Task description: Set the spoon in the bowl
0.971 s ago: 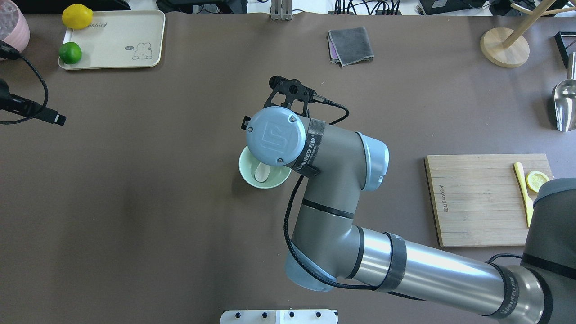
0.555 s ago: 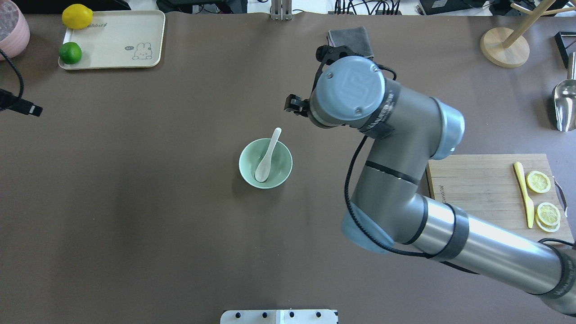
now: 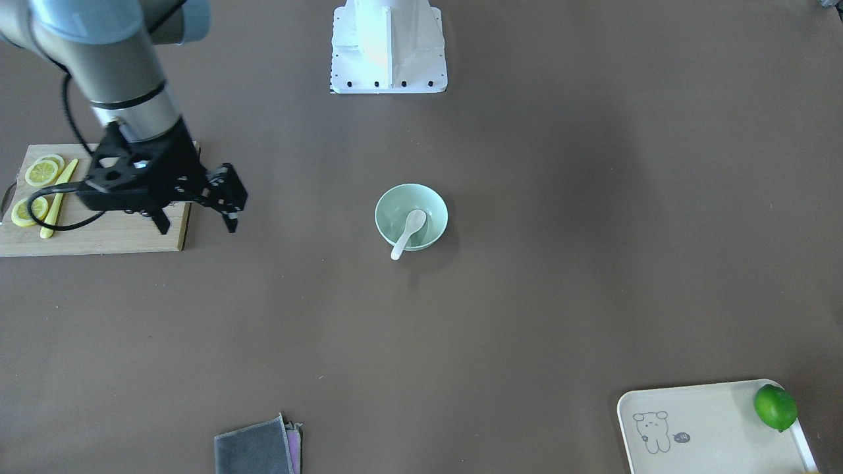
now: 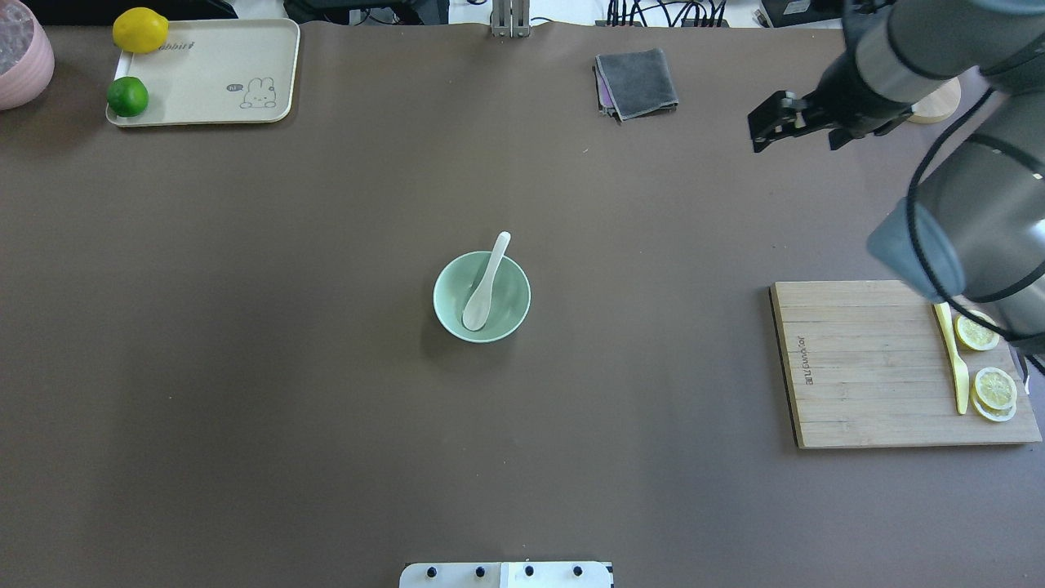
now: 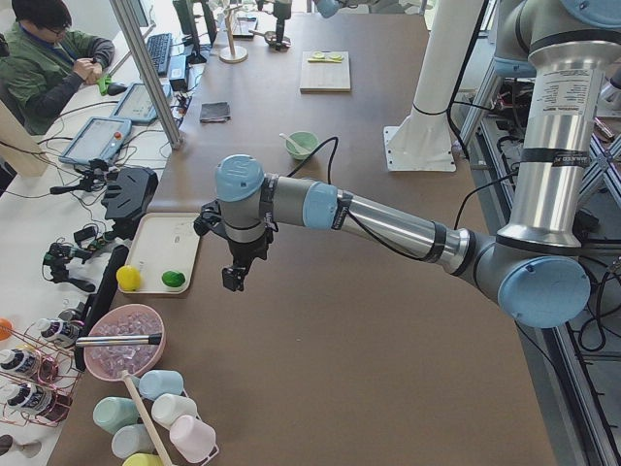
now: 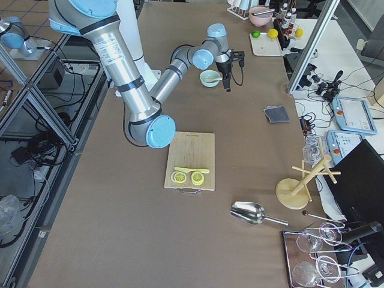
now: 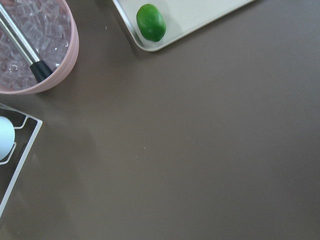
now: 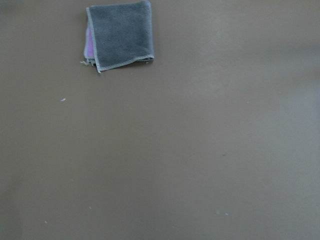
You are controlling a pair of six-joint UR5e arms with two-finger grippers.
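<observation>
Confirming placement is the step in hand: with the spoon (image 4: pixel 486 284) resting scoop-down inside the bowl (image 4: pixel 513 309), handle propped over the rim, keep the spread, empty right gripper (image 4: pixel 763 126) well apart from both; whether the left gripper (image 5: pixel 233 279) is spread cannot be told.

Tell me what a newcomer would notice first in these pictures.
The mint-green bowl sits alone in the middle of the brown table, with the white spoon lying in it, handle leaning out over the rim. Off to the robot's right, the right gripper hangs open and empty above the table near the wooden cutting board, which carries lemon slices and a yellow knife.
</observation>
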